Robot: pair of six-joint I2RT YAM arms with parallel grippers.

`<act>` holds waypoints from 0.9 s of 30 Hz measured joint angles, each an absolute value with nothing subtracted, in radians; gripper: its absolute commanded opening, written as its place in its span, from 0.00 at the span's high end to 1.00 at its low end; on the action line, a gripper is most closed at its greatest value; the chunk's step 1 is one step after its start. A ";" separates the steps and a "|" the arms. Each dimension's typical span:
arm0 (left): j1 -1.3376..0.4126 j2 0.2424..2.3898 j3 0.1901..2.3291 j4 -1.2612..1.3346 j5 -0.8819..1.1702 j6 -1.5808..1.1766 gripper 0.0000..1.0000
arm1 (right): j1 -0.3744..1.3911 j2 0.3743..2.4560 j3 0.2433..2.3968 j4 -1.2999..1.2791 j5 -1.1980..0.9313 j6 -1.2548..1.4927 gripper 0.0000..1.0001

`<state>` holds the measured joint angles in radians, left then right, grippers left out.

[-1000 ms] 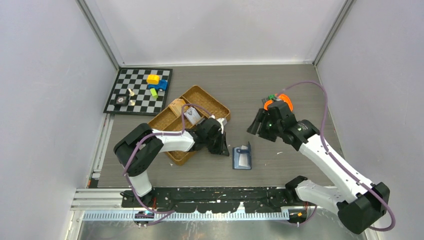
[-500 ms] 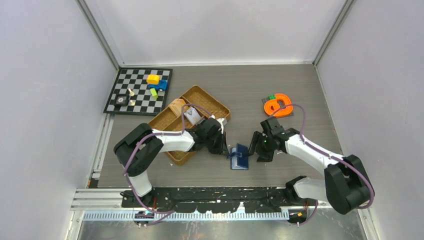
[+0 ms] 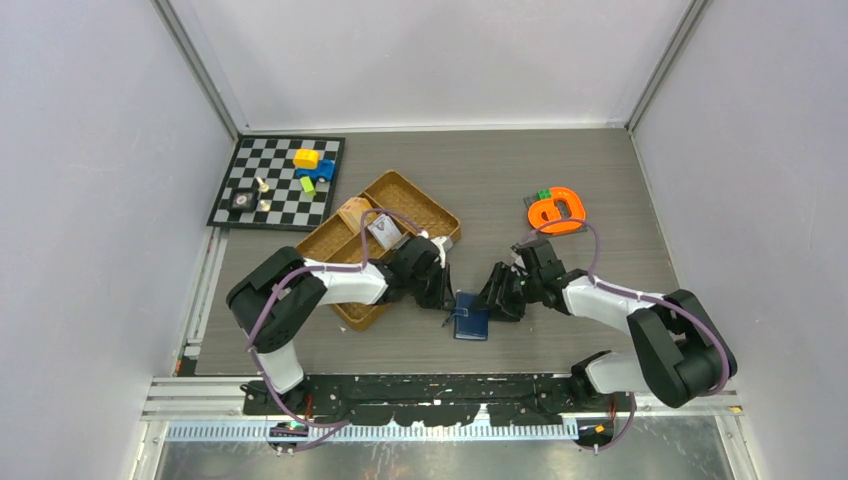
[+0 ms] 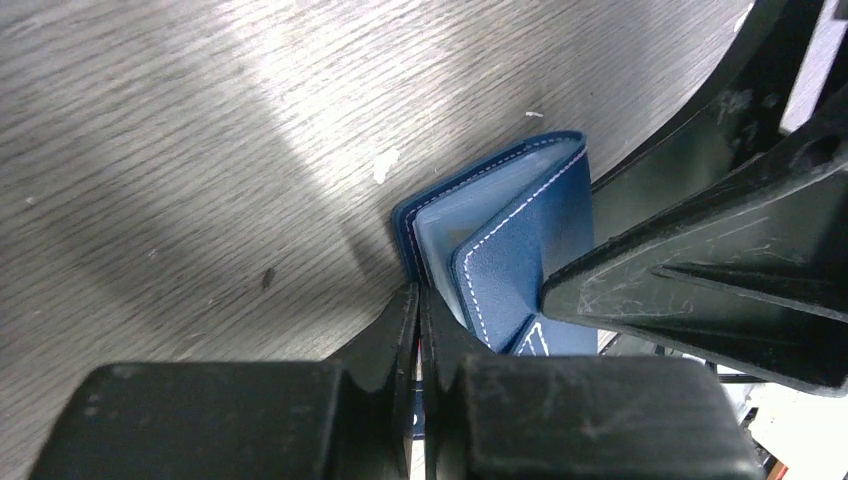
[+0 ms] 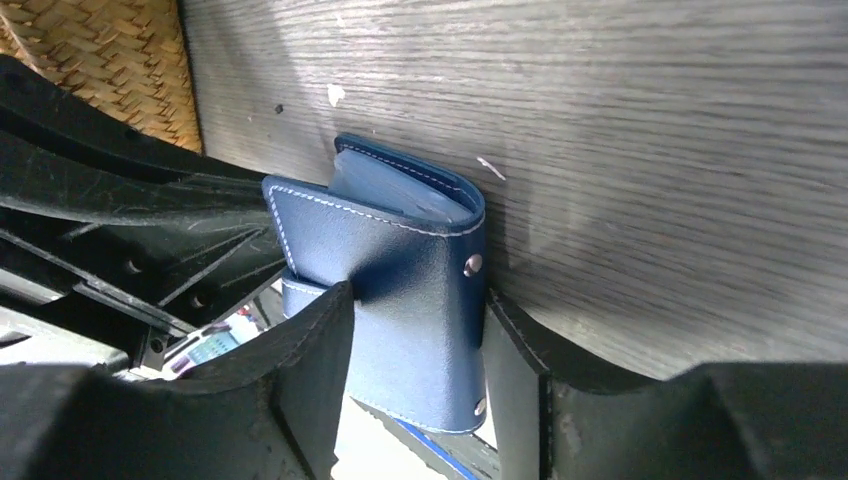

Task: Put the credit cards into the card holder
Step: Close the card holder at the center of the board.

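Note:
The navy card holder (image 3: 470, 324) stands partly folded on the table between both grippers. In the left wrist view the card holder (image 4: 520, 250) shows white stitching and a pale blue inner layer. My left gripper (image 3: 447, 300) (image 4: 420, 295) is shut on its left cover edge. My right gripper (image 3: 497, 303) (image 5: 420, 320) has one finger on each side of the outer flap (image 5: 400, 250), which carries two snap studs, and both fingers touch it. No credit card shows clearly; any card is hidden inside the fold.
The woven brown divided tray (image 3: 400, 215) lies just behind my left arm and shows in the right wrist view (image 5: 90, 60). A chessboard (image 3: 275, 180) with small toys is at the back left. An orange ring-shaped object (image 3: 556, 211) is at the back right.
My right arm swung down from the back right to the card holder and is still closing round its flap. The holder went from lying open to folded and shifted slightly left. My left gripper stayed put.

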<state>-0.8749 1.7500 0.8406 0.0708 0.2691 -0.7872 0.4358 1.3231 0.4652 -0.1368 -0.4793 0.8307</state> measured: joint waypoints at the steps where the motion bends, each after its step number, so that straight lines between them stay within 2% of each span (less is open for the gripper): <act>1: -0.873 1.750 0.836 0.079 0.271 -0.788 0.95 | 0.434 1.330 0.456 -0.112 -0.495 0.839 0.49; 3: -0.868 1.748 0.826 0.098 0.272 -0.789 0.95 | 0.430 1.342 0.430 -0.049 -0.532 0.860 0.53; 7: -0.855 1.748 0.804 0.147 0.285 -0.794 0.95 | 0.428 1.357 0.366 0.085 -0.585 0.900 0.71; 9: -0.854 1.750 0.797 0.168 0.289 -0.796 0.91 | 0.428 1.368 0.345 0.120 -0.604 0.918 0.85; 12: -0.852 1.748 0.796 0.170 0.289 -0.791 0.84 | 0.425 1.354 0.346 0.122 -0.628 0.928 0.99; 14: -0.852 1.742 0.800 0.162 0.284 -0.782 0.76 | 0.429 1.322 0.379 0.052 -0.620 0.910 0.99; 16: -0.854 1.727 0.810 0.127 0.270 -0.768 0.62 | 0.436 1.275 0.439 -0.077 -0.579 0.867 0.99; 19: -0.863 1.674 0.838 0.018 0.235 -0.728 0.41 | 0.450 1.200 0.590 -0.333 -0.452 0.774 0.99; 21: -0.865 1.620 0.860 -0.071 0.218 -0.700 0.31 | 0.449 1.173 0.725 -0.497 -0.321 0.710 0.99; 23: -0.865 1.542 0.887 -0.160 0.196 -0.670 0.24 | 0.448 1.172 0.847 -0.612 -0.205 0.660 1.00; 27: -0.840 1.386 0.921 -0.290 0.160 -0.617 0.20 | 0.465 1.232 1.030 -0.821 0.028 0.602 0.99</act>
<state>-0.8402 1.3857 0.9215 -0.2901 0.1596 -0.6174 0.4648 1.2320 1.0302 -0.8207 0.0277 0.6022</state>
